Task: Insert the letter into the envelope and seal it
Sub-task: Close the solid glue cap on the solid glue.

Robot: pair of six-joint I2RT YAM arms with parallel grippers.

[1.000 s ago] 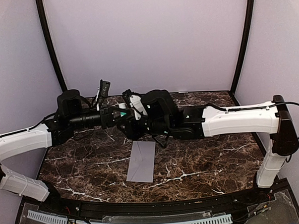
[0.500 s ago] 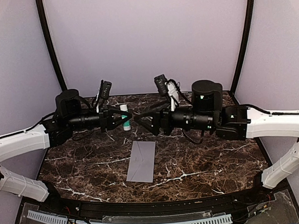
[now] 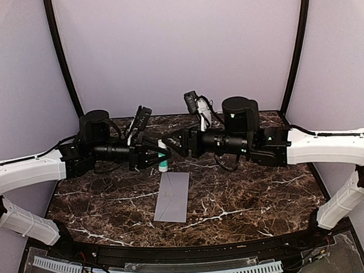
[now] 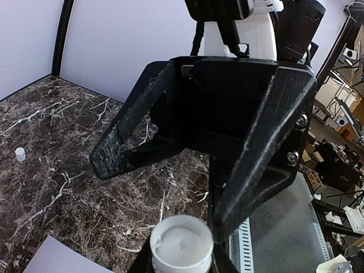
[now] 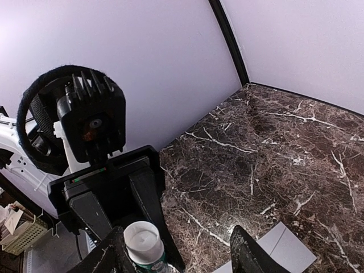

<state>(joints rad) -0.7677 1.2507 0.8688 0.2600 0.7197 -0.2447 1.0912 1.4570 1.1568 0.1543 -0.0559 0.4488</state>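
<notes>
The left arm [image 3: 32,170] reaches in from 9 o'clock. The left gripper [image 3: 159,157] is clamped on a glue stick [image 3: 163,161], a white tube with a teal label held roughly upright above the marble table [image 3: 263,187]. Facing it from 3 o'clock, the right gripper [image 3: 174,146] has its fingers spread, their tips level with the top of the stick and just beside it. From above, the two tools overlap, so I cannot tell whether they touch.

In the left wrist view, the stick's white top [image 4: 182,245] sits at the bottom edge, cut off below the rim. It may be uncapped, though the surface is too blurred to be sure. The other arm's spread black fingers [image 4: 129,136] fill the view at 12 o'clock. A small white cap [image 4: 20,153] stands alone on the marble far out at 9 o'clock.

In the right wrist view, the stick rises between that gripper's own fingertips, nearer the left-hand one, with the clamped left tool behind it.

The envelope [image 3: 172,197] lies flat on the table, long side running near to far and seamed face up. It sits at 6 o'clock of both grippers, below them and untouched. Only its corner shows in each wrist view. The letter cannot be made out anywhere, and whether it is inside the envelope cannot be told.
</notes>
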